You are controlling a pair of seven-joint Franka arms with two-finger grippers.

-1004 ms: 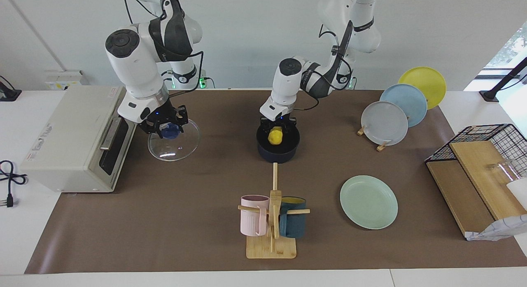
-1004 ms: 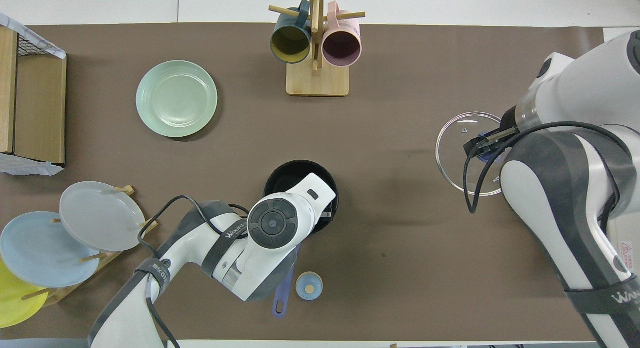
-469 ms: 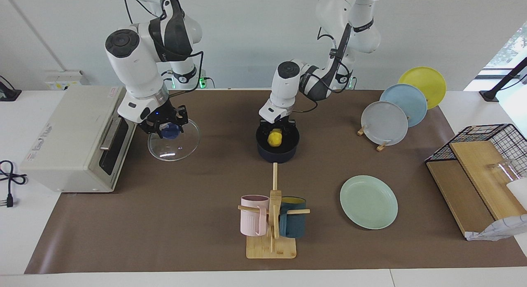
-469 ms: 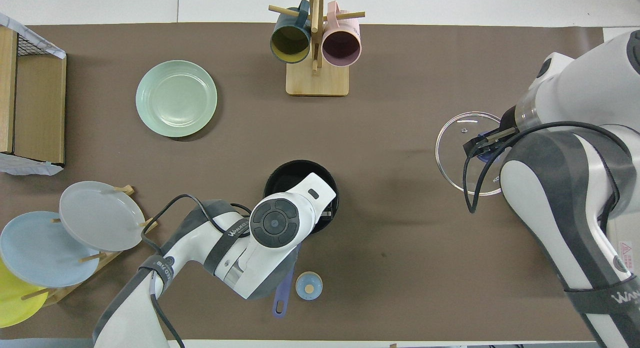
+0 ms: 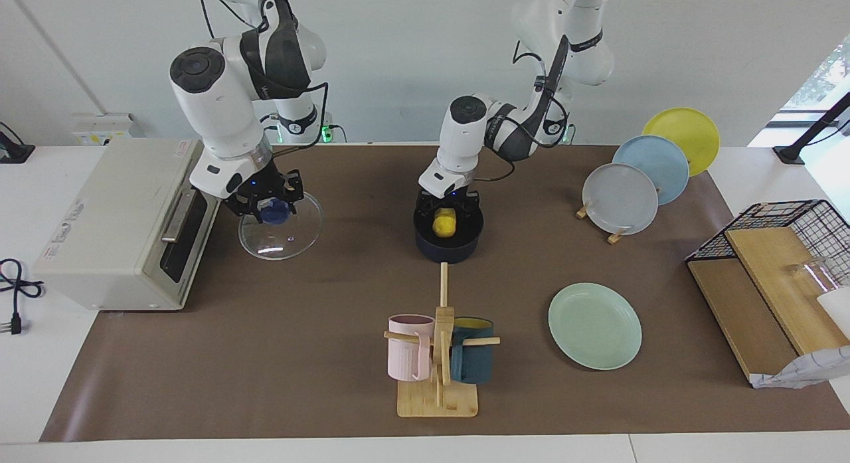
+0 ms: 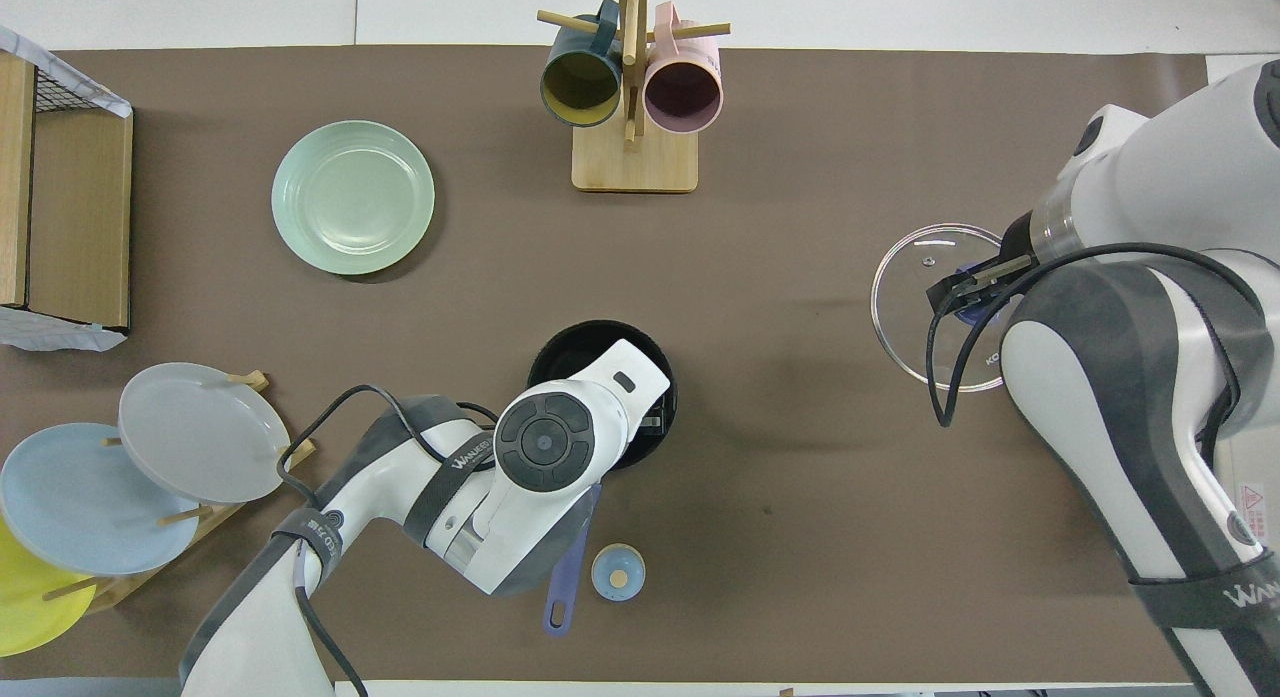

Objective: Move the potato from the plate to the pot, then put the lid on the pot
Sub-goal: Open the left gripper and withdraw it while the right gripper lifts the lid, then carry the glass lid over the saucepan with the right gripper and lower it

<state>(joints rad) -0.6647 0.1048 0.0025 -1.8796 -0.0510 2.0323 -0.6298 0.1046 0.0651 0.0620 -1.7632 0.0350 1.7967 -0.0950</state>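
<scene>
Table: we see a brown mat (image 5: 319, 317) covering a white table.
Pot (image 5: 449, 245): we find it mid-table, nearer the robots than the mug stand (image 5: 438, 357).
Potato (image 5: 444, 222): we see it inside the pot, below the left gripper.
Left gripper (image 5: 446, 207): we find it raised to about the pot's rim; we cannot tell whether its fingers grip the potato or stand clear of it.
Plate (image 5: 595, 325): bare, toward the left arm's end.
Lid (image 5: 280, 224): we see it beside the toaster oven (image 5: 119, 217), toward the right arm's end.
Right gripper (image 5: 269, 207): we see its fingers closed on the lid's blue knob (image 5: 273, 213).
Bell (image 6: 618, 572): beside the pot's handle (image 6: 570, 567).
</scene>
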